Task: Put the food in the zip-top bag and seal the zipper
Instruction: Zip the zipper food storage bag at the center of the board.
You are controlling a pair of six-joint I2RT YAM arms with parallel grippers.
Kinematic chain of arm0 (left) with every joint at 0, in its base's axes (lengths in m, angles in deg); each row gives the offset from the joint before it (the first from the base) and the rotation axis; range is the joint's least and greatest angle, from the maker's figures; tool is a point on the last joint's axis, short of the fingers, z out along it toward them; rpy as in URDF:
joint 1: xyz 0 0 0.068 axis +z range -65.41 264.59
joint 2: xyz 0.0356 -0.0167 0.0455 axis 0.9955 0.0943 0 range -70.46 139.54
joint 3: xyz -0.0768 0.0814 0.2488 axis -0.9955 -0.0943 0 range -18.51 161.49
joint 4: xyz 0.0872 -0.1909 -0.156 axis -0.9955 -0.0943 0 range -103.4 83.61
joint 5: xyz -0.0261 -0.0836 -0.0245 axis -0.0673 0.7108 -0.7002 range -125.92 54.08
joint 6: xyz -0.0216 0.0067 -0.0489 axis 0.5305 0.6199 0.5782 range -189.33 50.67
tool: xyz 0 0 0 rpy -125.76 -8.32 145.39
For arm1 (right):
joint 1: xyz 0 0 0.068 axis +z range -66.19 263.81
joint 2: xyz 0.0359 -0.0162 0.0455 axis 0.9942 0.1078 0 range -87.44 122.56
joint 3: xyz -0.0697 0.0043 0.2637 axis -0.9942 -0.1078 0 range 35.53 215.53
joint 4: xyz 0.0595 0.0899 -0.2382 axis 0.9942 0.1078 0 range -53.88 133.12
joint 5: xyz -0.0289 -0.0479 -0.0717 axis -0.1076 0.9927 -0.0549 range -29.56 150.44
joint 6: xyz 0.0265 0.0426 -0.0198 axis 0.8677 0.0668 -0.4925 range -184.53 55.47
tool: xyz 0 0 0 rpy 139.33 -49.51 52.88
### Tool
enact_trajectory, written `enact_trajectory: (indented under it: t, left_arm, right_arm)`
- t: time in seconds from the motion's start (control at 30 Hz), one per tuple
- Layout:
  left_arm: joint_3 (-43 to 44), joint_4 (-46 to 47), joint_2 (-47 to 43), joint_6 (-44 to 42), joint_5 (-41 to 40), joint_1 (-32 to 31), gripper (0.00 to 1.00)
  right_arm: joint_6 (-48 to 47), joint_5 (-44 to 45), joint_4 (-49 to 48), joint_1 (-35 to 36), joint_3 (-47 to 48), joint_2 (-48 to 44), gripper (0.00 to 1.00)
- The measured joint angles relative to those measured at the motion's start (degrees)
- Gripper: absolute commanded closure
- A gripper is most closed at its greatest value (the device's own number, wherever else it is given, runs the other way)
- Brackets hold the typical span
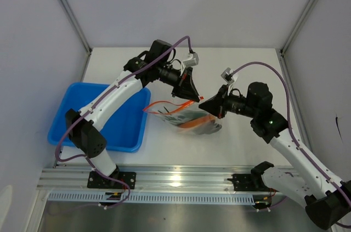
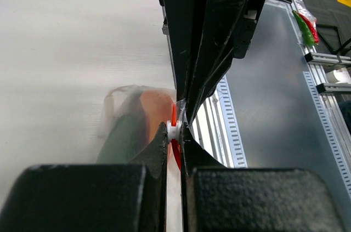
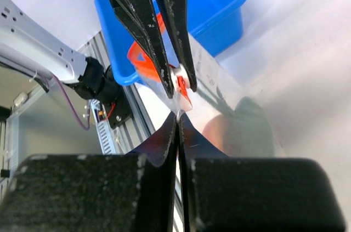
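Observation:
The clear zip-top bag hangs between my two grippers, just above the table. An orange piece of food and the green stalks show inside it. My left gripper is shut on the white slider of the red-orange zipper. My right gripper is shut on the bag's edge, right beside the slider. The two grippers' tips almost touch. The zipper strip runs left from them along the bag's top.
A blue plastic tray sits on the table to the left of the bag, under the left arm. An aluminium rail runs along the table's near edge. White walls close in the back and sides.

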Motion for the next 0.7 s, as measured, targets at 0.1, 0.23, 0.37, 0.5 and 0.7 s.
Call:
enact_trajectory:
  t: [0.1,0.23,0.37,0.5,0.7]
  left_arm:
    - [0.0,-0.4,0.0,-0.1,0.9,0.5,0.99]
    - [0.0,-0.7,0.0,-0.2,2.1,1.2,0.99]
    - [-0.5,-0.7,0.0,-0.1,3.7,1.6,0.99]
    - [-0.7,-1.0,0.0,0.1,4.9,1.9,0.99]
    - [-0.7,-0.5,0.0,2.0,7.5,2.2,0.99]
  right_arm:
    - [0.8,1.1,-0.8,-0.5,-0.9,-1.3,1.0]
    - [2.0,1.4,-2.1,-2.1,-1.8,-2.4,1.0]
    - [2.3,-0.3,-2.5,-3.3,-1.8,-2.0,1.0]
    - [1.7,-5.3,-2.8,-4.0,-1.6,0.6,0.66]
    - [-2.7,-11.7,1.4,-1.7,3.2,7.7,0.58]
